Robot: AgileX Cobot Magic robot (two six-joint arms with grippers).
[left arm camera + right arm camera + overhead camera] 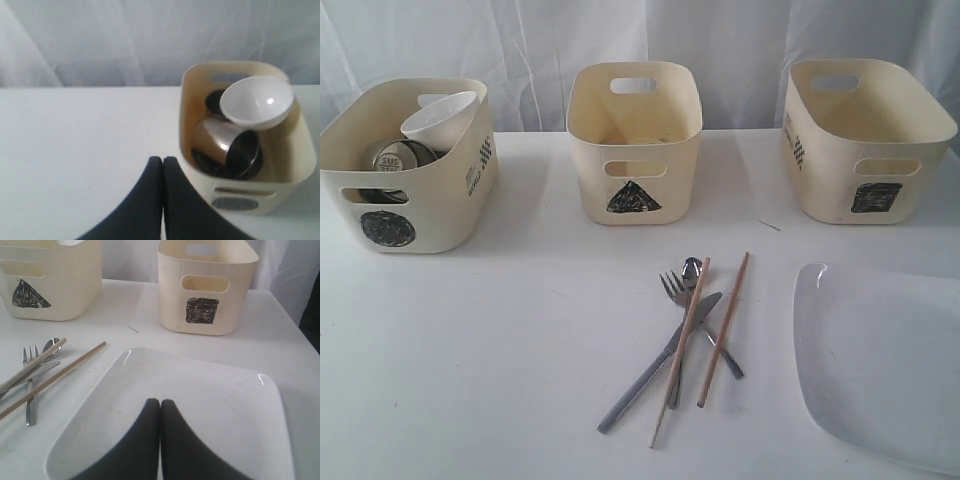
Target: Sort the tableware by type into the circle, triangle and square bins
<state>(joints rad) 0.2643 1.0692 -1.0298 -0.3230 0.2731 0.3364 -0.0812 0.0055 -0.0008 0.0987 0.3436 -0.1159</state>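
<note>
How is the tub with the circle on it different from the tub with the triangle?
The circle tub holds a white bowl and a steel mug; the triangle tub shows nothing inside. The circle tub wears a round black scribble; the triangle tub a pointed one. Both are cream with cut-out handles.

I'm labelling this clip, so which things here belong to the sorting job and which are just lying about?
Job: circle bin, triangle bin, square bin, white bowl, steel mug, fork, spoon, knife, chopsticks, square plate.
Lying about: thin sliver on the table, white curtain behind.
</note>
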